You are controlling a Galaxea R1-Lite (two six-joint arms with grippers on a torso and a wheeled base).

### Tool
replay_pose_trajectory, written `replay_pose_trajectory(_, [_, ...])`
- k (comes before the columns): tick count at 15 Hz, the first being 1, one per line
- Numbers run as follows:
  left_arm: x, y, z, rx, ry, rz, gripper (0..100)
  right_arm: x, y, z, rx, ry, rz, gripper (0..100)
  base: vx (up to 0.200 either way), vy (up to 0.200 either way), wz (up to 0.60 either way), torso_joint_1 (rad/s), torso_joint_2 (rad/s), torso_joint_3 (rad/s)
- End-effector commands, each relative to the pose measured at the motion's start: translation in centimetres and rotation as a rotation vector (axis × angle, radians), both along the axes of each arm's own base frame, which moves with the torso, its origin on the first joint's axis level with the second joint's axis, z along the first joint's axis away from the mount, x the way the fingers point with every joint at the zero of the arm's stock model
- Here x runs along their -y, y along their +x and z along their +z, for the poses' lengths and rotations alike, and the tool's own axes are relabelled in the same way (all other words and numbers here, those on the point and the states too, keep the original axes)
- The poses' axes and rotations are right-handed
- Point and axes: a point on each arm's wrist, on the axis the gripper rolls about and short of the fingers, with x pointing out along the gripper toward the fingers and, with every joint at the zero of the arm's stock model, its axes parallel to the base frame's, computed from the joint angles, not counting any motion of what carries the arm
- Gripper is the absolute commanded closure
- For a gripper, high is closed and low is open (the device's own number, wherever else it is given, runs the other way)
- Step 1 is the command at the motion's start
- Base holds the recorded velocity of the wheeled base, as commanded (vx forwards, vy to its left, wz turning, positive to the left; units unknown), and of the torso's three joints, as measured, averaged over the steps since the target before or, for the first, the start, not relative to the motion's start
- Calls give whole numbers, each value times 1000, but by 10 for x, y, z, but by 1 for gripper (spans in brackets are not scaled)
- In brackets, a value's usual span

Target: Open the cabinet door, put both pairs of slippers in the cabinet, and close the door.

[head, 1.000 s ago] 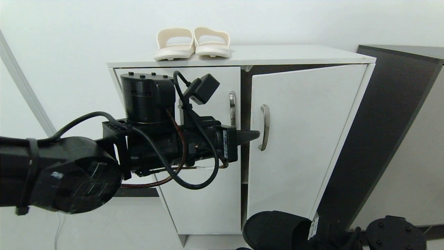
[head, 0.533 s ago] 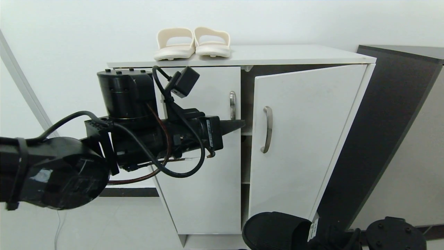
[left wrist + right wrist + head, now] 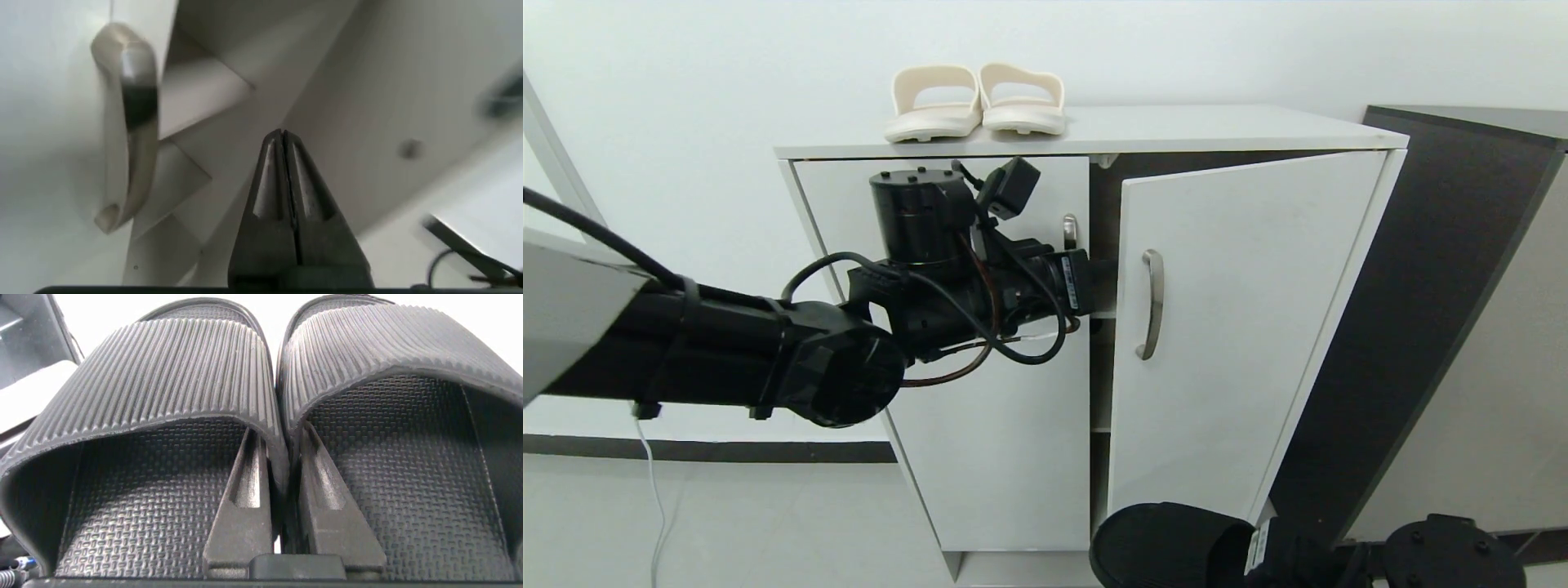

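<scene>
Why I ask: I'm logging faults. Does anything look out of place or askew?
Nothing damaged. The cabinet's right door hangs ajar, with the shut left claw at the gap. The cream slippers sit on the cabinet top, not inside. The right claw pinches the black slippers by their touching inner walls.

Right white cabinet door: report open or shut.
Partly open: the right white cabinet door angles outward, leaving a dark gap at its handle edge.

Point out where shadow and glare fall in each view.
Head view: at the cabinet, the gap between the doors lies in deep shadow. Left wrist view: the metal handle carries a bright sheen and a dark reflected band. Right wrist view: the black slippers catch light on their ribbed straps and are darker inside.
</scene>
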Motion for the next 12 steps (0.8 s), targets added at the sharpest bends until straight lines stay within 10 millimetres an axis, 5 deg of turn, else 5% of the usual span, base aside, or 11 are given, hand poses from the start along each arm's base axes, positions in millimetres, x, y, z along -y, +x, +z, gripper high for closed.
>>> replay_pose_trajectory(1, [6, 9, -13, -27, 16, 0, 100, -1, 0, -1, -4, -4, 3, 100, 0, 0, 0, 0, 0, 0])
replay_pose_trajectory(7, [4, 4, -16, -40, -3, 8, 100, -5, -3, -5, -17, -19, 20, 100, -167, 0, 0, 3, 1, 2])
replay_pose_trajectory(9, [13, -23, -11, -16, -18, -49, 100, -6, -6, -6, -18, -20, 37, 100, -200, 0, 0, 0, 2, 7])
replay_pose_trajectory(12, [54, -70, -4, 17, -41, -226, 100, -5, -9, -7, -23, -28, 45, 100, -200, 0, 0, 1, -1, 1])
